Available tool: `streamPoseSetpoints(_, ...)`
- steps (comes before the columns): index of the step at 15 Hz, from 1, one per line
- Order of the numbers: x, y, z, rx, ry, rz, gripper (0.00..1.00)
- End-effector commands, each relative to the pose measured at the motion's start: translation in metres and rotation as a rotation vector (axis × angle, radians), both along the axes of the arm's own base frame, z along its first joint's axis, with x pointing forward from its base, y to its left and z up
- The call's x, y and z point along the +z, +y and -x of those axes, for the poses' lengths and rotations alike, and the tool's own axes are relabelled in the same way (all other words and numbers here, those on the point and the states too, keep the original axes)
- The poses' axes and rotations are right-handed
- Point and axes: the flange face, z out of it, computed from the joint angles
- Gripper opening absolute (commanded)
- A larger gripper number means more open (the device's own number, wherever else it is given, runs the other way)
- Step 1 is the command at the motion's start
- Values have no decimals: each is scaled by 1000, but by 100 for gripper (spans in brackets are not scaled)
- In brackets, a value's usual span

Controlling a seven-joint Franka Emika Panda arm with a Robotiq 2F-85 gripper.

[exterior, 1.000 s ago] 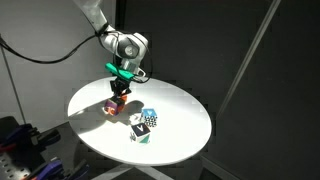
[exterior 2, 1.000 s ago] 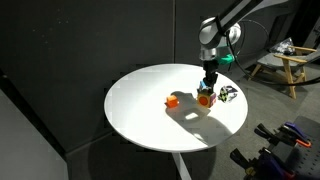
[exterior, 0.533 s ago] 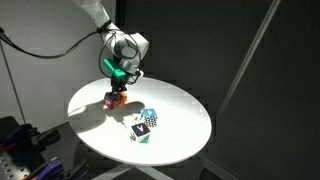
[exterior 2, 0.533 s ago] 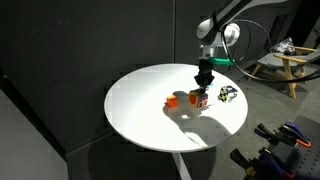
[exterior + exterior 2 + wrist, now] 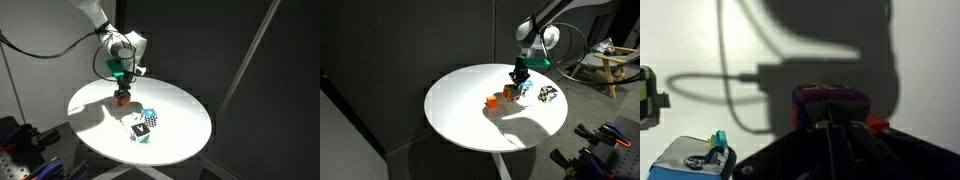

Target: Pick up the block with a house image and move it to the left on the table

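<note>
Wrist view puts the block with a house image [image 5: 827,100] just beyond the fingers of my gripper [image 5: 828,122], which are closed. One orange cube [image 5: 876,124] peeks out just beside it. I count four cubes in all: that block held above the table, the orange one, one blue-and-white cube [image 5: 149,115] and one black-and-white patterned cube [image 5: 141,130]. Those last two sit near each other, apart from the gripper. The house block does not touch the tabletop.

Both exterior views overlook the table [image 5: 185,125] [image 5: 460,105], seemingly from opposite sides; wrist view close.
</note>
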Motion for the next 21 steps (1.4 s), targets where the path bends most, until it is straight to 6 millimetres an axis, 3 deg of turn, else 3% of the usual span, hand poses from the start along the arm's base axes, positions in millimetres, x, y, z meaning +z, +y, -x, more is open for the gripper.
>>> streamPoseSetpoints(1, 9, 2, 7, -35, 2, 48, 1)
streamPoseSetpoints(5, -1, 3, 3, -3, 13, 40, 1)
streamPoseSetpoints(14, -1, 3, 3, 2, 18, 42, 1)
streamPoseSetpoints(21, 22, -3, 17, -109, -4, 47, 0)
